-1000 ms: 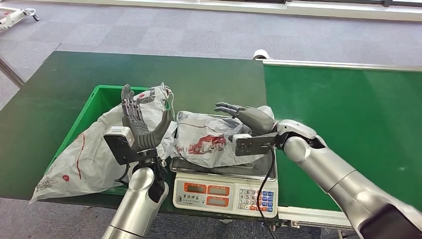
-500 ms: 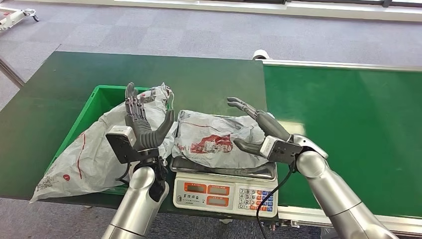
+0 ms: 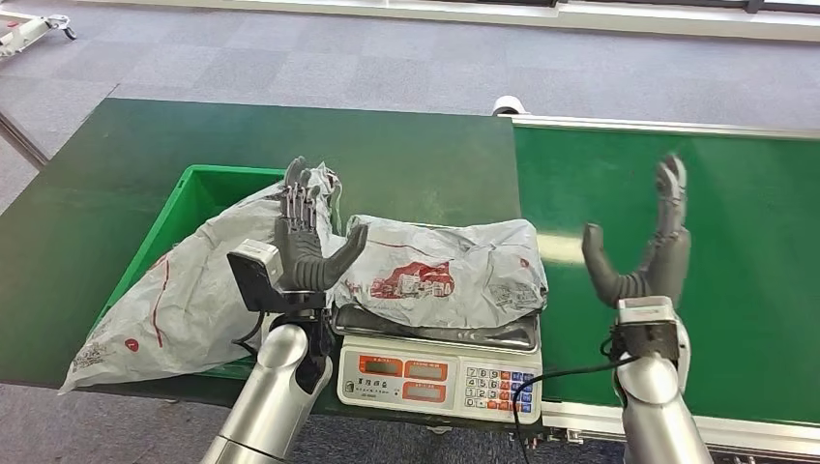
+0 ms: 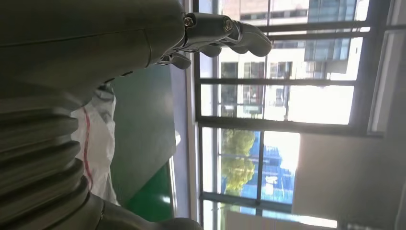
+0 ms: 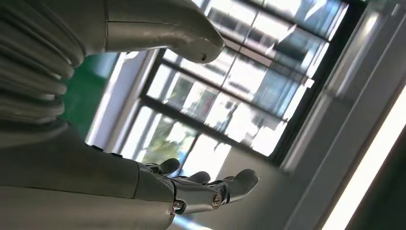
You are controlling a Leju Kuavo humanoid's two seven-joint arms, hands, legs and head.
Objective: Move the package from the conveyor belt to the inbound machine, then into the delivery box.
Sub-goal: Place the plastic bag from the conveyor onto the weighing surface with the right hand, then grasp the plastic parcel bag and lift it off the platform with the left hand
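Two hands stand raised before you, neither holding anything. Take the scale (image 3: pixel 437 372) as your landmark: it sits at the near edge of the dark green table (image 3: pixel 116 193), its display and keypad facing you, with a black cable (image 3: pixel 571 370) running from its right side toward the right arm.

Nearest you, just left of the scale, the left hand (image 3: pixel 307 246) points upward with its fingers spread and its thumb angled toward the scale; it is released and grips nothing. In the left wrist view the same hand (image 4: pixel 143 43) shows its fingers extended and free against a bright window (image 4: pixel 282 100).

To the right of the scale, over the bright green conveyor belt (image 3: pixel 735 251), the right hand (image 3: pixel 643 253) is likewise upright, fingers apart, thumb out, palm bare. The right wrist view confirms this: the hand (image 5: pixel 158 158) is unfolded with nothing between thumb and fingers.

On top of the scale lies the package (image 3: pixel 445 274), a crumpled grey plastic mailer with red print, resting flat on the weighing pan and overhanging it on both sides. Neither hand touches it, though the left thumb stands just beside its left end.

Left of the scale and slightly farther, the green delivery box (image 3: pixel 189 188) holds another grey bag (image 3: pixel 184 295), which spills over its near rim.

Beyond the table lies grey carpet (image 3: pixel 406 63).
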